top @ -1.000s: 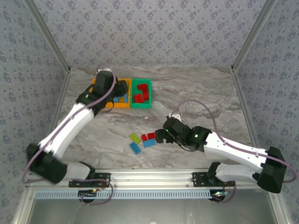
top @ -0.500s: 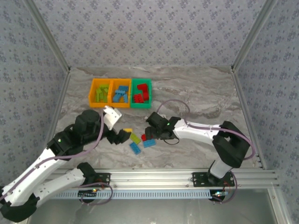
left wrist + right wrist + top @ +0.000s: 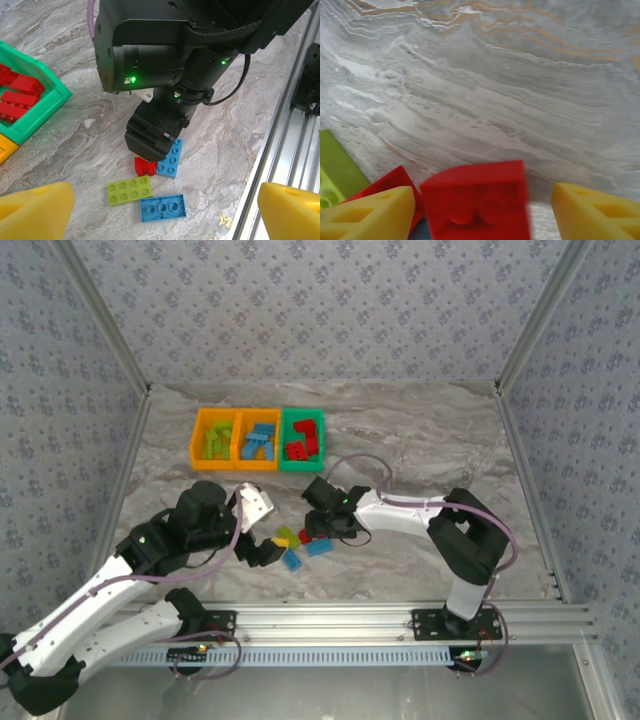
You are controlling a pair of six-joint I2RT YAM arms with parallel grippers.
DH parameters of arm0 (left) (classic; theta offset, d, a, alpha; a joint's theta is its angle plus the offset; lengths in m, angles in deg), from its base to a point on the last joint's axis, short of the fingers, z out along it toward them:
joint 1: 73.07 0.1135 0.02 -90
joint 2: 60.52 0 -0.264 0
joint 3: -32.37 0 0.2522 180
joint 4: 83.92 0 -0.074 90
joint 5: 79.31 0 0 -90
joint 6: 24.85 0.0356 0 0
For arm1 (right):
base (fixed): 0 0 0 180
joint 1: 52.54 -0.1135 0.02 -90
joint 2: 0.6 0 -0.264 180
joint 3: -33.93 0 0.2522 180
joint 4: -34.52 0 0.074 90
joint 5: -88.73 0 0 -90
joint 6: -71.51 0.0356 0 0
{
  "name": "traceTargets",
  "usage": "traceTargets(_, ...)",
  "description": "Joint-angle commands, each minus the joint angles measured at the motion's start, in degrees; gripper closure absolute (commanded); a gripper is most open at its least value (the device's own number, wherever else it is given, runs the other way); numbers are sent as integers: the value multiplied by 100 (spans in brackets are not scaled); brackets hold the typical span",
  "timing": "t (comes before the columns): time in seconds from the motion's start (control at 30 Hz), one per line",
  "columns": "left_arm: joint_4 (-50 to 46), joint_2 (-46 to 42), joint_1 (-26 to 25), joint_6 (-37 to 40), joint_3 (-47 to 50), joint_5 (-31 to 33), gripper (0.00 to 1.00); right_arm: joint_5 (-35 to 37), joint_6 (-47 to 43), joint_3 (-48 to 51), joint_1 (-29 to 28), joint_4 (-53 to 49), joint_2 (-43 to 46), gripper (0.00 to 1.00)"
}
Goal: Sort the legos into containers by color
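From where I stand, the left gripper (image 3: pixel 161 212) hangs over the loose bricks near the front of the table (image 3: pixel 420 450). Its yellow fingers (image 3: pixel 35 210) are spread wide with nothing between them. Under it a lime brick (image 3: pixel 130 190) and a blue brick (image 3: pixel 162 207) lie just beside each other. A second blue brick (image 3: pixel 170 159) sits at the tip of the right gripper (image 3: pixel 482 215). That gripper is down at the table, jaws apart, straddling a red brick (image 3: pixel 477 202). A gap shows on one side; on the other I can't tell whether the pad touches. Another red brick (image 3: pixel 390 185) lies just beside it. At the back stand the orange bins (image 3: pixel 236 467) with lime and blue bricks, then the green bin (image 3: pixel 302 468) holding red ones.
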Motion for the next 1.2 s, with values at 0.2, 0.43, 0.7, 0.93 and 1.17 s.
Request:
traceTargets(0.2, -80, -65, -26, 116, 107, -16, 3, -20, 22, -178, -63, -143, -274, 46)
traceTargets(0.43, -25, -210, -26, 310, 171, -609, 1, 565, -144, -171, -117, -497, 388, 51)
traceTargets(0.7, 57, -210, 6, 378, 243, -942, 1, 781, -1019, -423, 237, 129, 1398, 53)
traceTargets(0.93, 156, -93, 405, -617, 269, 998, 1, 548, -2132, -1728, 892, 1208, 253, 52)
traceTargets(1.17, 102, 168, 1033, -834, 272, 1203, 1, 711, -2926, -3984, 1211, 963, -1837, 47)
